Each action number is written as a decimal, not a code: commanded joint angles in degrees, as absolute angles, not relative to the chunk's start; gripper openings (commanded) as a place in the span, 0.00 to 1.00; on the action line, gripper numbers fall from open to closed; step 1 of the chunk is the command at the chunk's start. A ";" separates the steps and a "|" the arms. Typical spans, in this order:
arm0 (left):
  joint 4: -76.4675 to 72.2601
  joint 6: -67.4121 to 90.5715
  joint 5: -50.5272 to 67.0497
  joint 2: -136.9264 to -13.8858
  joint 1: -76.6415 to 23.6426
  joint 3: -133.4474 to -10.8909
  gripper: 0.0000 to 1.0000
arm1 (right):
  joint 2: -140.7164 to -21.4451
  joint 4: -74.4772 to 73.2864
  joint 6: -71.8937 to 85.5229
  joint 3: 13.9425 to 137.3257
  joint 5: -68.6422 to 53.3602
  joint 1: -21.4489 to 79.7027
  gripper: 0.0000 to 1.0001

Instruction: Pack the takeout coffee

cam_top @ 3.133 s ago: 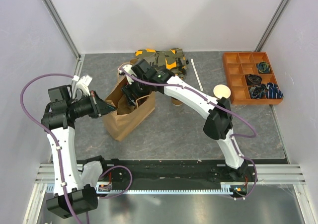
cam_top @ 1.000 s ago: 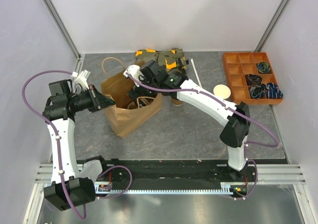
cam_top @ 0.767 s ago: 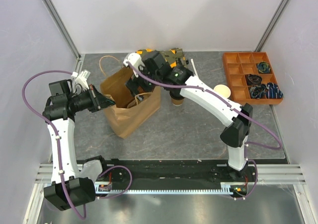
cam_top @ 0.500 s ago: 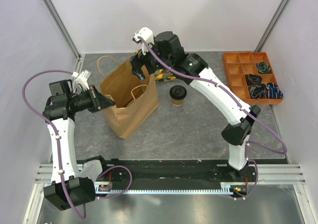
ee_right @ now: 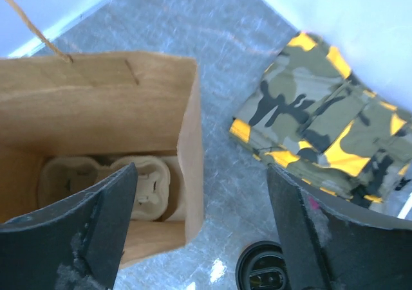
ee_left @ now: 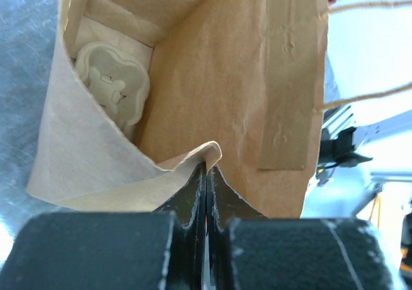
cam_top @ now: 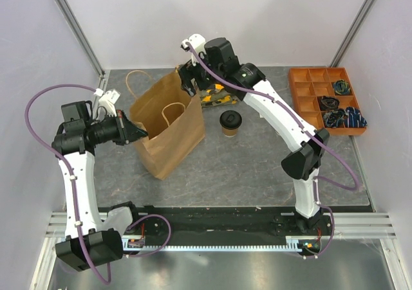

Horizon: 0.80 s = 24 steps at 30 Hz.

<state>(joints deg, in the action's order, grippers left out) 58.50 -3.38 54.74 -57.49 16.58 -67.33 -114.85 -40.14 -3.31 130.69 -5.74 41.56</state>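
takeout coffee [cam_top: 230, 122] stands upright on the surface, lid on, outside the paper bag [cam_top: 168, 126] and just to its right, near the camouflage cloth [cam_top: 215, 97]. it is not yet packed.

the right end effector [cam_top: 188, 84] hangs above the bag's far right corner, released and holding nothing. the left end effector [ee_left: 206, 174] is clenched on a fold of the bag's rim, propping the mouth open. a pulp carrier tray [ee_right: 129, 177] lies at the bottom of the bag.

likely trouble from here:
- a grasp that lands on the black lid rather than the paper wall could pop the lid off, and a hard squeeze on the wall could buckle the cup and push coffee out.
- the bag is held by one thin pinch of paper. if the cup or the arm knocks the rim on the way in, the fold may slip or tear and the mouth collapse.
- the twine handles stand near the opening and could snag a finger.
- a cup set on the tray's ridge rather than in a well would probably tip over.
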 commanded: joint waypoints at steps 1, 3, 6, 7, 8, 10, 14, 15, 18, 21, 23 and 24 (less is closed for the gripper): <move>62.39 -13.68 57.30 -58.36 16.26 -71.27 0.02 | -115.31 -39.29 -3.16 130.52 -8.79 41.84 0.84; 63.89 -15.98 57.92 -58.27 16.26 -72.50 0.02 | -115.31 -39.29 -3.25 130.34 -9.58 41.40 0.77; 65.21 -19.68 57.83 -57.66 16.26 -73.65 0.02 | -114.00 -39.29 -3.78 129.55 -12.47 40.96 0.60; 65.21 -20.64 57.31 -57.40 16.35 -73.91 0.02 | -113.47 -39.29 -4.56 128.94 -13.09 40.96 0.56; 65.21 -20.83 56.78 -57.39 16.26 -74.26 0.02 | -112.86 -39.20 -5.01 127.37 -15.18 40.96 0.46; 65.21 -21.09 55.73 -57.74 16.26 -75.49 0.02 | -110.31 -38.76 -6.06 123.51 -16.78 40.96 0.39; 65.39 -21.00 54.06 -58.45 16.26 -77.34 0.02 | -105.40 -38.15 -8.17 117.08 -19.33 41.13 0.23; 65.39 -21.27 52.92 -58.62 16.26 -77.60 0.02 | -104.68 -38.32 -8.52 115.85 -20.12 41.31 0.22; 65.39 -20.74 51.16 -59.50 16.26 -78.31 0.02 | -102.05 -38.23 -10.02 112.24 -21.35 41.57 0.21; 66.01 -21.27 51.24 -59.50 16.26 -77.96 0.02 | -100.37 -38.32 -10.90 110.22 -21.97 41.84 0.20; 66.18 -22.67 51.24 -58.89 16.26 -77.17 0.02 | -99.06 -38.23 -11.51 108.81 -22.50 42.10 0.16; 66.09 -24.85 52.20 -57.67 16.26 -76.73 0.02 | -98.53 -38.06 -12.21 107.24 -22.50 42.27 0.16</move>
<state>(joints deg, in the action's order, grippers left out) 65.95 -19.05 51.42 -59.51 16.38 -76.25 -102.50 -39.83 -9.37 109.97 -19.73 41.54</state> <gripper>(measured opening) 0.026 0.170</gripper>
